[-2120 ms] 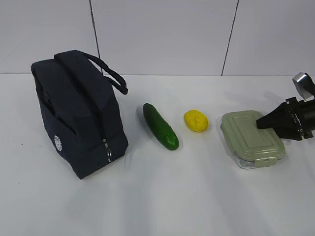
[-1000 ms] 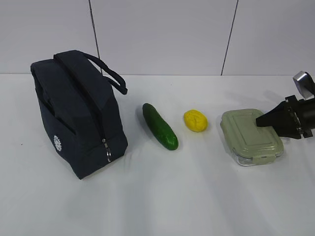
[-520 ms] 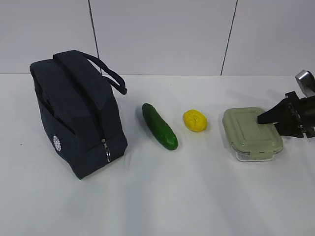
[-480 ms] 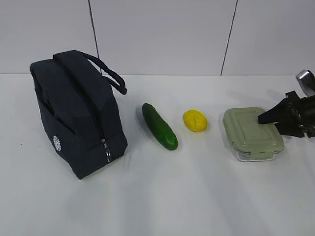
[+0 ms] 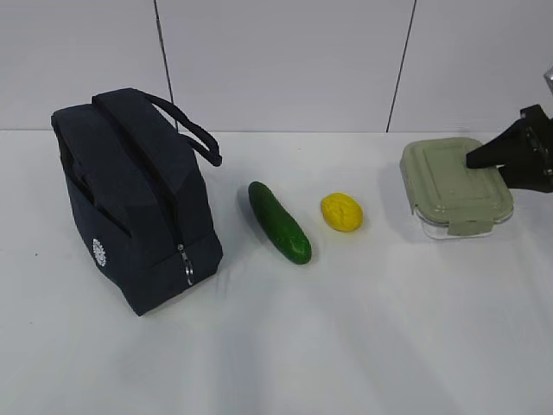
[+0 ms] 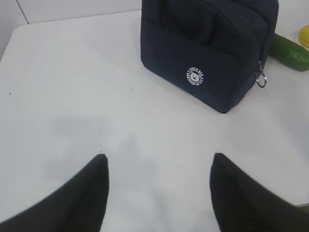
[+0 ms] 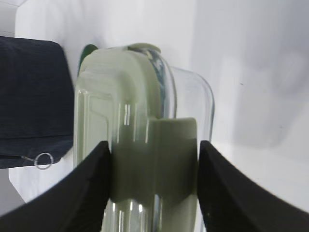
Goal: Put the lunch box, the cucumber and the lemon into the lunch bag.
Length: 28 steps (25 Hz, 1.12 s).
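Nearest the exterior camera only bare white counter (image 5: 302, 346) is seen; on it, at the left, the lunch bag (image 5: 134, 199) is stood upright, its zipper drawn closed with the metal ring pull (image 5: 189, 275) hanging at the lower front corner beside the small white logo, so nothing of its inside can be seen; its two loop handles are laid over the top. Just right of the bag the cucumber (image 5: 279, 221) is laid at a slant on the counter, and the lemon (image 5: 341, 212) is set near it, apart from both neighbours. Farther back and at the right edge, the lunch box (image 5: 455, 186) is held clear of the counter, its sage lid clipped on; no contents can be made out through the clear base in the right wrist view. The right pincer (image 7: 153, 188) is clamped on the lunch box across one end, one finger on top of the lid, the other under the base. The left pincer (image 6: 159, 193) is seen spread apart and empty above bare counter, the bag beyond it.
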Tool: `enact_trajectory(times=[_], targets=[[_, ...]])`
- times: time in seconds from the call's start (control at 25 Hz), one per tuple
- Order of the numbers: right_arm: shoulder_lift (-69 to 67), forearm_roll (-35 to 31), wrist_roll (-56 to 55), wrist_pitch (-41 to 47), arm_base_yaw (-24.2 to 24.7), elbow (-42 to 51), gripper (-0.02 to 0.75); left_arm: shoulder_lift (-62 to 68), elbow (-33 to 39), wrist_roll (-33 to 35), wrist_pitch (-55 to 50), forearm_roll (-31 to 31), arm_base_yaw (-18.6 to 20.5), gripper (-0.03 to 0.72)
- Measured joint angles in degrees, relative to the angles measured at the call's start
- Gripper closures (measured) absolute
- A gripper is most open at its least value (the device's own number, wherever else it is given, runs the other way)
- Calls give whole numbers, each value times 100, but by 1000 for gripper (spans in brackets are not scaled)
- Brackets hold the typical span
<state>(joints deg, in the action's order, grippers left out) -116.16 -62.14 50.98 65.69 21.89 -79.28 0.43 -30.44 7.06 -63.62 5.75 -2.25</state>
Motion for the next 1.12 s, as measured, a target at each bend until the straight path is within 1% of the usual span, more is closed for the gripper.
enact_trajectory(times=[0.16, 0.24, 0.36, 0.44, 0.6, 0.72, 0.8, 0.96, 1.12], targets=[[382, -22, -205, 19, -305, 0, 321, 140, 0, 0, 0, 275, 0, 223], [484, -78, -318, 58, -501, 0, 321, 445, -61, -93, 17, 351, 0, 223], [566, -293, -397, 101, -787, 24, 321, 1137, -311, -337, 420, 508, 0, 223], [574, -447, -413, 113, -938, 24, 321, 1569, -473, -409, 773, 777, 0, 223], [574, -563, -423, 116, -1105, 32, 321, 2496, -661, -706, 1517, 1624, 0, 223], [574, -641, -423, 116, -1113, 32, 321, 3326, -747, -761, 1984, 2263, 0, 223], [574, -677, -423, 116, -1121, 32, 321, 3951, -807, -768, 2254, 2801, 0, 223], [574, -688, -412, 116, -1121, 32, 321, 5069, -981, -600, 2754, 3852, 0, 223], [574, -699, -362, 116, -1121, 32, 321, 6132, -1276, -424, 3076, 4748, 0, 223]])
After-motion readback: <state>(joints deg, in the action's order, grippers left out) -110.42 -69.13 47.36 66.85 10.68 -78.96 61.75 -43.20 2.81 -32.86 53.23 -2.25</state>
